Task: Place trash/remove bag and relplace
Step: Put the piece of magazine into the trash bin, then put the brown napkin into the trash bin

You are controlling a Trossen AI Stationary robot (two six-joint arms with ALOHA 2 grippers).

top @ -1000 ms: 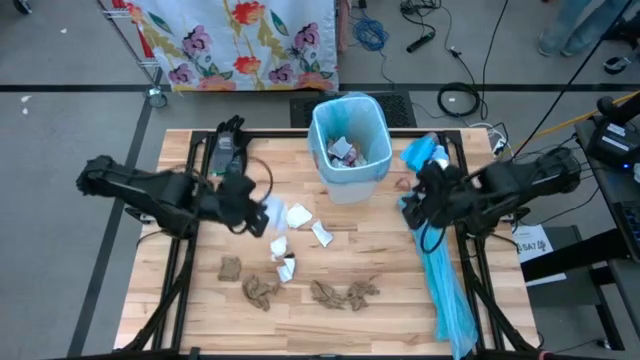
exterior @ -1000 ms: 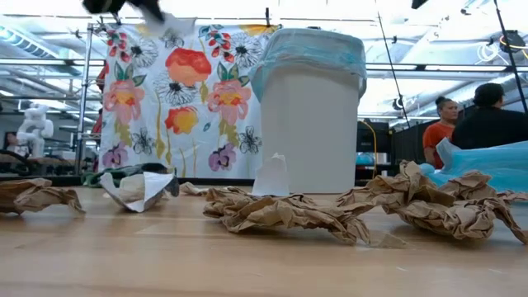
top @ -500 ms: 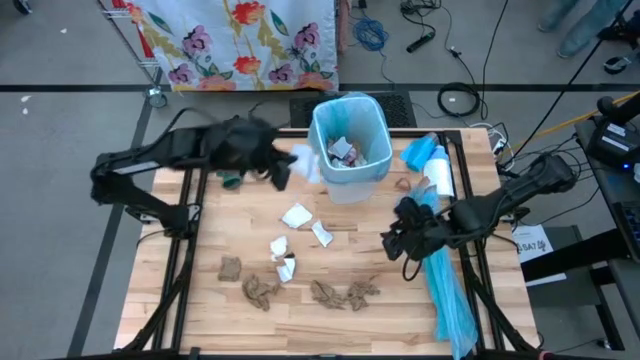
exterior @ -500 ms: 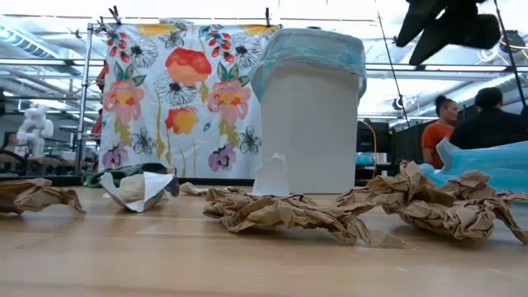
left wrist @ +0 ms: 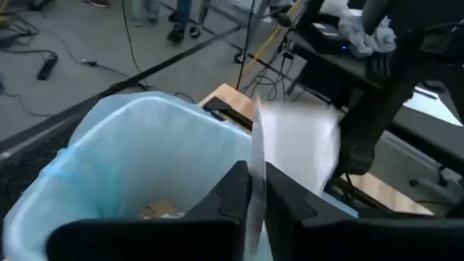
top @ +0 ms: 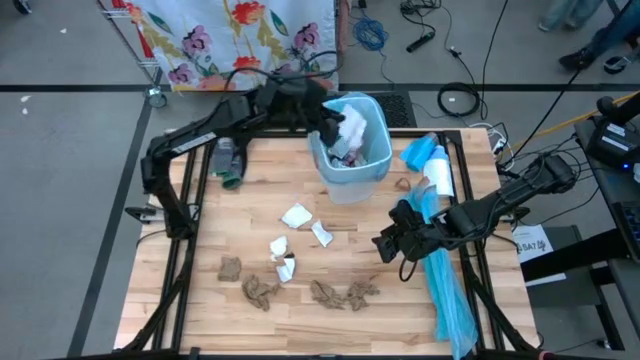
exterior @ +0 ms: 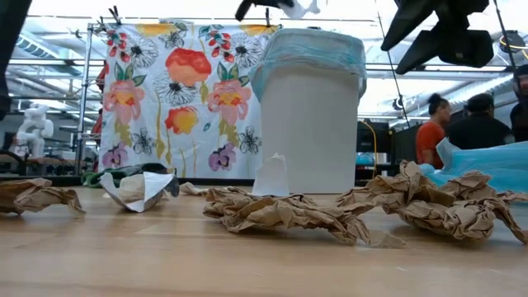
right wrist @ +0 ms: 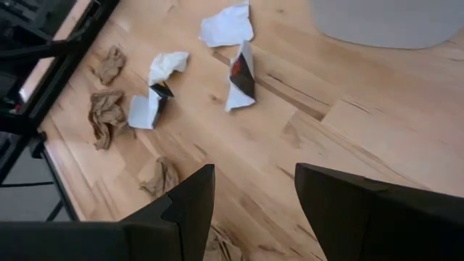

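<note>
The bin's [top: 350,150] inside is largely in view past the left gripper [top: 335,122], which hangs over the rim; a white tissue scrap [left wrist: 293,156] stands between its nearly closed fingers, though whether they truly pinch it is hard to make out. More trash [top: 300,270] lies on the worktop [top: 200,300] in front of the bin. The right gripper [top: 385,245], jaws apart and empty, hovers beside a light-blue plastic sheet [top: 445,290]. Behind the bin hangs a floral cloth [exterior: 177,91]; people [exterior: 450,124] stand beyond.

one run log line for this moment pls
left gripper: over bin, white tissue between its fingers | right gripper: open above table, empty | paper scraps on table
</note>
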